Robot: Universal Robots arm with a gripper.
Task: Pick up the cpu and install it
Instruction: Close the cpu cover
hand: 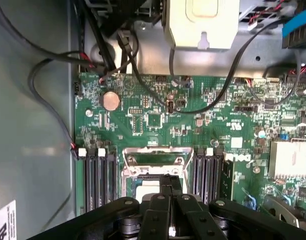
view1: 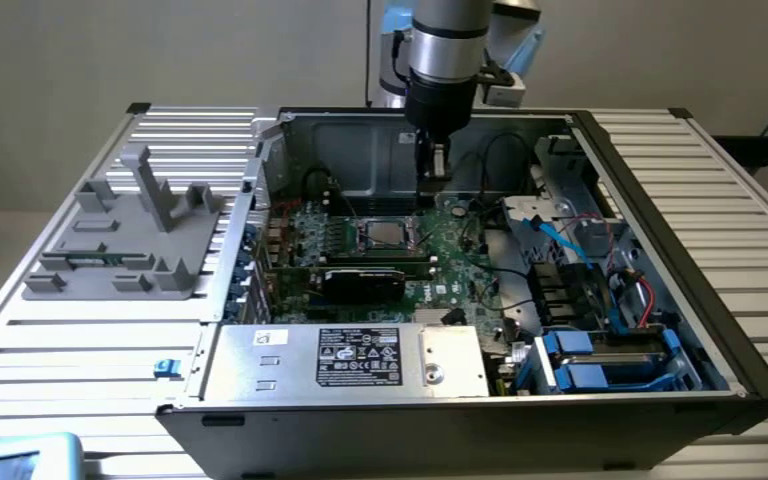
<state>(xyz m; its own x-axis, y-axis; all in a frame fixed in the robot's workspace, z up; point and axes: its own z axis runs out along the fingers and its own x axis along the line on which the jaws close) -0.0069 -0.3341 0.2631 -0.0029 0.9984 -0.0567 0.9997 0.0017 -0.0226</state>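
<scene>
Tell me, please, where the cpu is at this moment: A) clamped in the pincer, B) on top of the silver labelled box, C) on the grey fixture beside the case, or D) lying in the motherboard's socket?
D: the cpu lies flat inside the socket frame on the motherboard, and the shut pincer near it holds nothing.

The cpu point(view1: 384, 235), a flat silver-beige square, lies level in the motherboard's metal socket frame.

White DELL lettering point(hand: 241, 158) on green motherboard point(hand: 158, 120), black label point(view1: 360, 355) on silver power supply point(view1: 277, 362) illegible
</scene>
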